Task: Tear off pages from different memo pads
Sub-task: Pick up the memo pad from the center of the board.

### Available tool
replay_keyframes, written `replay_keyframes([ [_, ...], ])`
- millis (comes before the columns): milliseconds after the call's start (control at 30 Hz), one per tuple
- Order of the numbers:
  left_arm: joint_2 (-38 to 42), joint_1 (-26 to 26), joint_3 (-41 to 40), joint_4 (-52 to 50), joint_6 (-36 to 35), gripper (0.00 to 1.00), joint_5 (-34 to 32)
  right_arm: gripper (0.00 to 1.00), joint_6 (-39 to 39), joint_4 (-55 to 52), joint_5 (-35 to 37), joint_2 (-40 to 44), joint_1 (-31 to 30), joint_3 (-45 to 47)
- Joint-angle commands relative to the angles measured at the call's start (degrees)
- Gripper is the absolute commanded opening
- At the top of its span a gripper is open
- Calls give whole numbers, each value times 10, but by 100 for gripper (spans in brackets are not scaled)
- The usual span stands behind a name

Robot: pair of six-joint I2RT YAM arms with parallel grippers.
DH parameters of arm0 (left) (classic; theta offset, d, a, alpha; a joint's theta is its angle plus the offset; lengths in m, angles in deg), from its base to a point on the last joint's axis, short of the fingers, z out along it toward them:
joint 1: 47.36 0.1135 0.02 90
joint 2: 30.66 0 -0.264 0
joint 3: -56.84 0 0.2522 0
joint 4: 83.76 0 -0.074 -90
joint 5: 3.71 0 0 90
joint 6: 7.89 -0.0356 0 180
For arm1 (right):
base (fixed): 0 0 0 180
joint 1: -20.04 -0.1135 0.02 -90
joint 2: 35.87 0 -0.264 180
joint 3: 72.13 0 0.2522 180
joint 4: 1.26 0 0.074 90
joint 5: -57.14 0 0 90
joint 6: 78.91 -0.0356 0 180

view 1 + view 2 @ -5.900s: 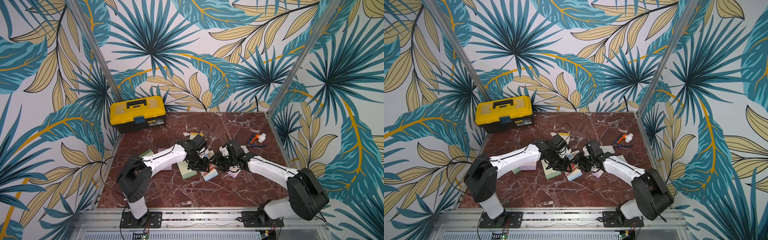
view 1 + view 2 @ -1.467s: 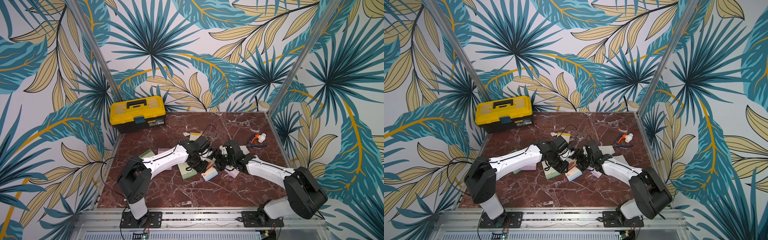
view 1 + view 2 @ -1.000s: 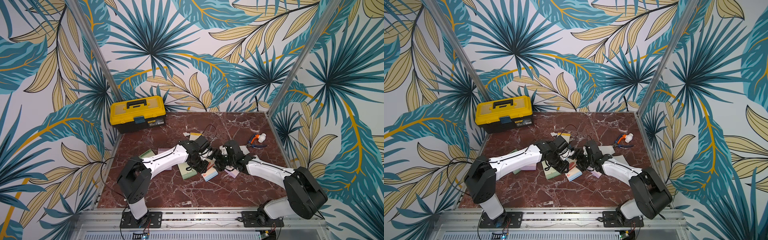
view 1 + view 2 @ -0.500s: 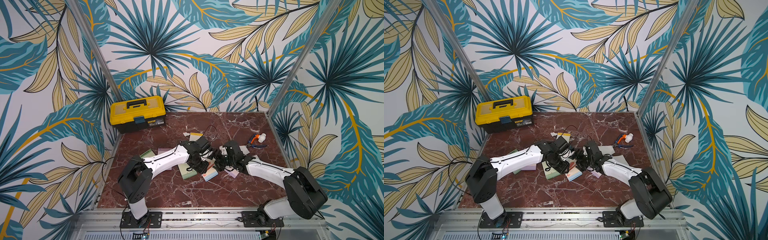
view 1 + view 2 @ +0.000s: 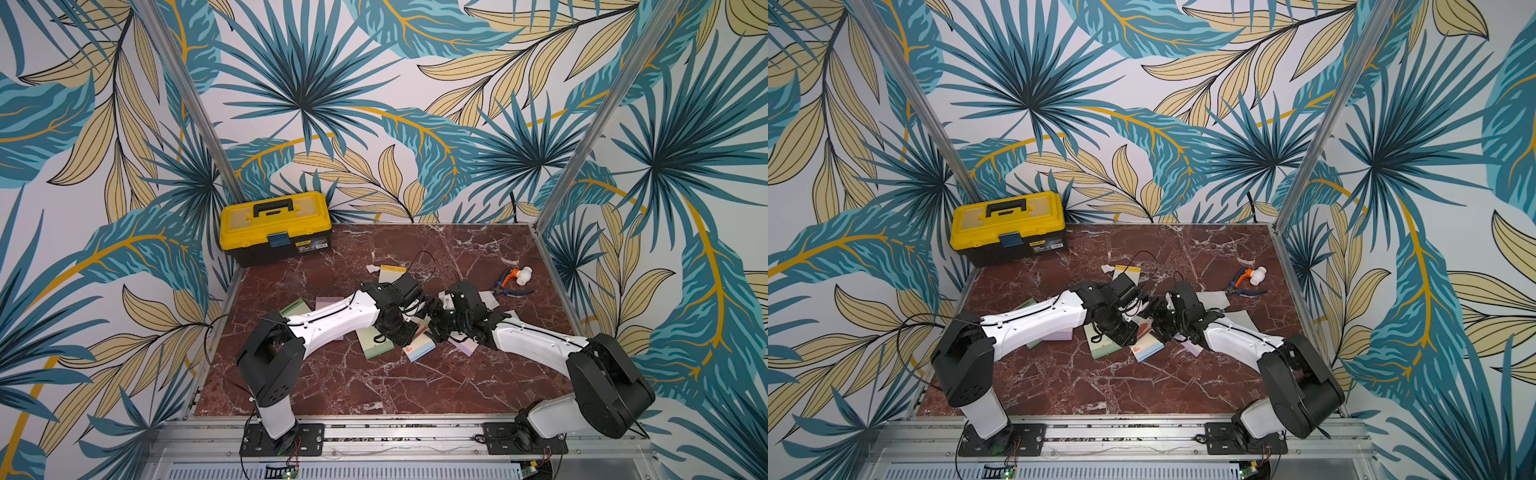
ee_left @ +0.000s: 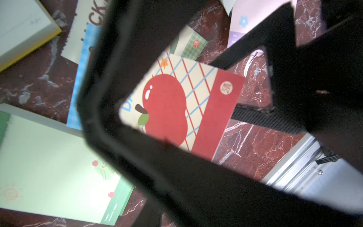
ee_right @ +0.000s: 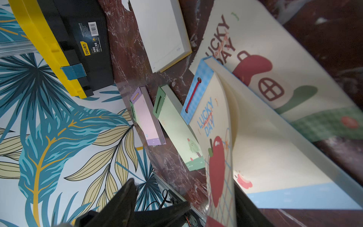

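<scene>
The apple memo pad (image 5: 419,348) (image 5: 1148,347) lies mid-table between both arms. Its apple cover page (image 7: 218,157) (image 6: 176,102) stands curled up off the cream sheets (image 7: 275,157) below its blue header (image 7: 196,92). My right gripper (image 7: 186,190) (image 5: 436,328) straddles that page's free end with its jaws wide apart, one finger (image 7: 125,196) clear of it and one pad (image 6: 265,119) behind it. My left gripper (image 5: 407,334) hovers over the same pad. Its dark blurred fingers frame the cover, and whether they pinch it is hidden. A torn "LUCKY DAY" house page (image 7: 275,68) lies beside the pad.
Other pads lie around: green (image 5: 376,347) (image 7: 176,127), lilac (image 7: 147,121) (image 5: 328,301), white with a yellow edge (image 7: 161,33) (image 5: 392,272). Loose sheets (image 5: 486,299) lie under my right arm. A yellow toolbox (image 5: 274,226) stands back left, pliers (image 5: 509,286) back right.
Over the last seconds both wrists have closed in slightly over the apple pad. In the last second the arms barely shift.
</scene>
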Motion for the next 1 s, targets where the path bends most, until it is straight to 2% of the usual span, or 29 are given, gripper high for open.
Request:
replay_keyframes([
  [0,0,-3,16,-2,4,31,-15,71,-4,21,-4,15,-2,11],
  [467,-1,-3,20,-11,20,18,-51,71,-3,29,-10,18,-2,12],
  [767,-13,-9,30,-19,19,18,-55,71,-19,64,-19,14,-6,17],
  [967,-25,-13,39,-25,16,8,-55,71,-22,69,-19,16,-8,21],
])
